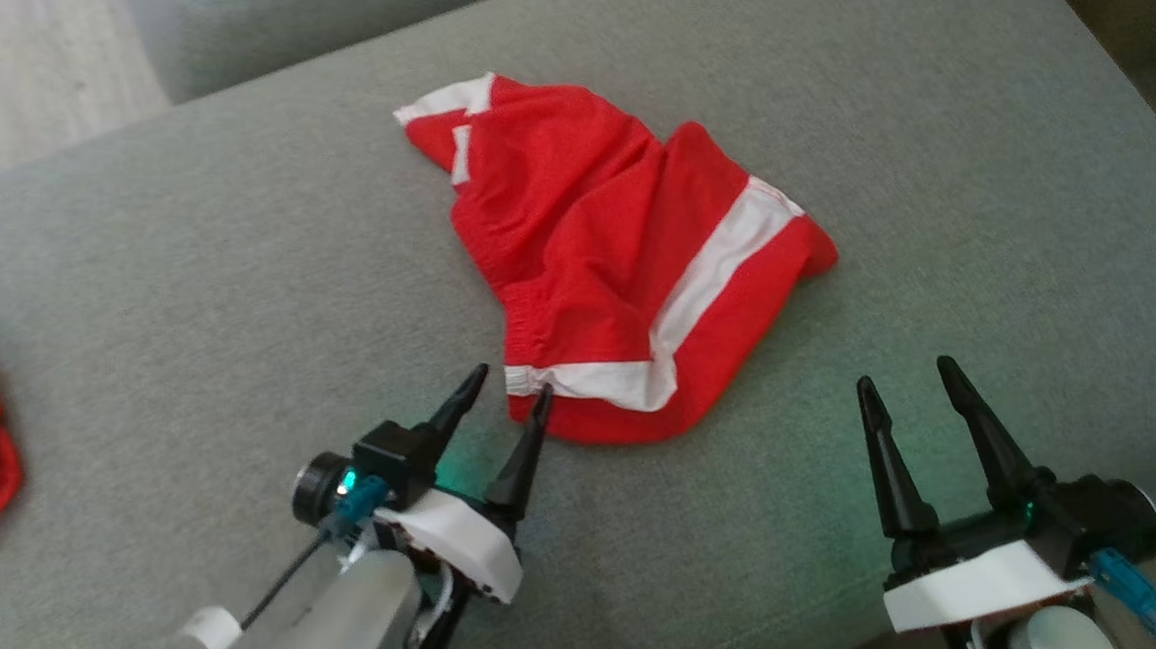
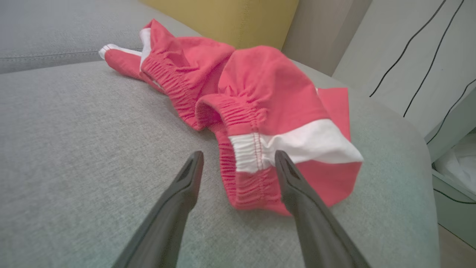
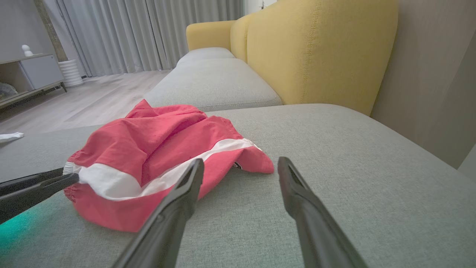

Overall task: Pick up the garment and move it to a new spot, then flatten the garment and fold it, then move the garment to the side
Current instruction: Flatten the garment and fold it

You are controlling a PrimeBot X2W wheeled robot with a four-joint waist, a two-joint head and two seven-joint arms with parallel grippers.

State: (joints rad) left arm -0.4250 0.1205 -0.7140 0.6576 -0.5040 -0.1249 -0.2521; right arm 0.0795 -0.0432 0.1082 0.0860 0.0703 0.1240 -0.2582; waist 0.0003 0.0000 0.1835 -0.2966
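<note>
**Waistband corner lies in the gap of the left jaws**

The crumpled red shorts with white side stripes (image 1: 624, 253) lie near the middle of the grey fabric sofa seat (image 1: 190, 285). Their long axis runs slantwise from a far-left tip down to the edge nearest the robot. That near corner, where the gathered elastic waistband meets a white stripe, points straight at the left gripper (image 1: 515, 379).

Its jaws stand wide apart and hold nothing. In the left wrist view the waistband corner sits between the two dark fingers. One fingertip is right at the cloth's edge; whether it touches cannot be told.

The right gripper (image 1: 906, 372) has its jaws apart and empty too. It hovers well apart from the shorts, off their near right side.

The left arm is plainly the nearer one. The pick-up likely needs only a short advance along the fingers' own line, then a close on the waistband. The right arm would have to travel forward and leftward to reach the striped hem.
</note>
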